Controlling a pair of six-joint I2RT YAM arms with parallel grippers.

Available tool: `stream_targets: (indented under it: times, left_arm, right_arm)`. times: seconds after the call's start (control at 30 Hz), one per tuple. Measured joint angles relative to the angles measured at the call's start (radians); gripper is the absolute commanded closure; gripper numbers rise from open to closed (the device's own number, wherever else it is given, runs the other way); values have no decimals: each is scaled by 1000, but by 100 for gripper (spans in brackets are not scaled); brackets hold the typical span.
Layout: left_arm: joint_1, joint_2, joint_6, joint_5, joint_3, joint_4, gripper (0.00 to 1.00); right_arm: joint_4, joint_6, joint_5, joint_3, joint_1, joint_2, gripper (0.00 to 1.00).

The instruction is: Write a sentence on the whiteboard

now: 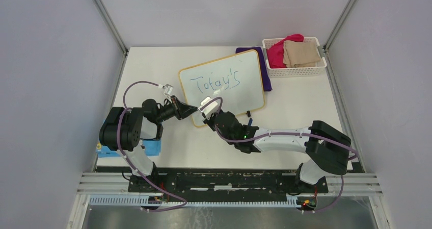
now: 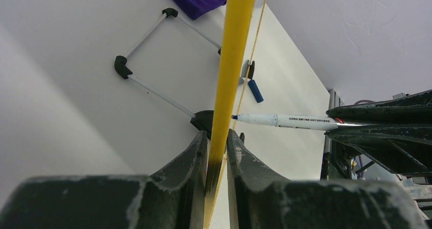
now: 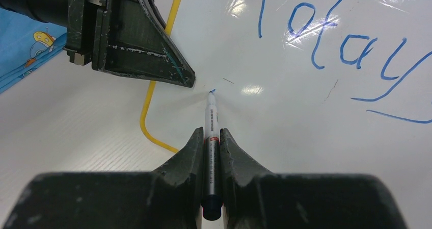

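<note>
The whiteboard [image 1: 224,83] lies tilted on the table, with a yellowish-tan frame. On it stands one blue line of the sentence, "Totay's" [image 1: 216,81]; part of it also shows in the right wrist view [image 3: 346,45]. My left gripper [image 1: 191,111] is shut on the board's near left frame edge [image 2: 224,86]. My right gripper [image 3: 211,134] is shut on a white marker [image 3: 211,122]. The marker's blue tip [image 3: 211,92] touches the board below the "T", beside a tiny blue mark. In the top view the right gripper [image 1: 213,116] is over the board's near left corner.
A white basket [image 1: 317,68] with red and tan cloths stands at the back right. A purple cloth [image 1: 265,71] lies under the board's far edge. A blue marker cap [image 2: 255,91] lies by the board's near edge. A blue cloth [image 1: 153,147] lies under my left arm.
</note>
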State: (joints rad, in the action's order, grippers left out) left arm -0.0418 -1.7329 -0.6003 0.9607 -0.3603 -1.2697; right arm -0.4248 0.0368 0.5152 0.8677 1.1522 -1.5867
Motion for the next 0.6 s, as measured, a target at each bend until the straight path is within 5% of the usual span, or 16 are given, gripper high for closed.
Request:
stream_targets:
  times: [0.6]
  left_arm:
    - [0, 0, 11, 0, -1, 8, 98]
  right_arm:
    - [25, -25, 10, -45, 4, 19, 100]
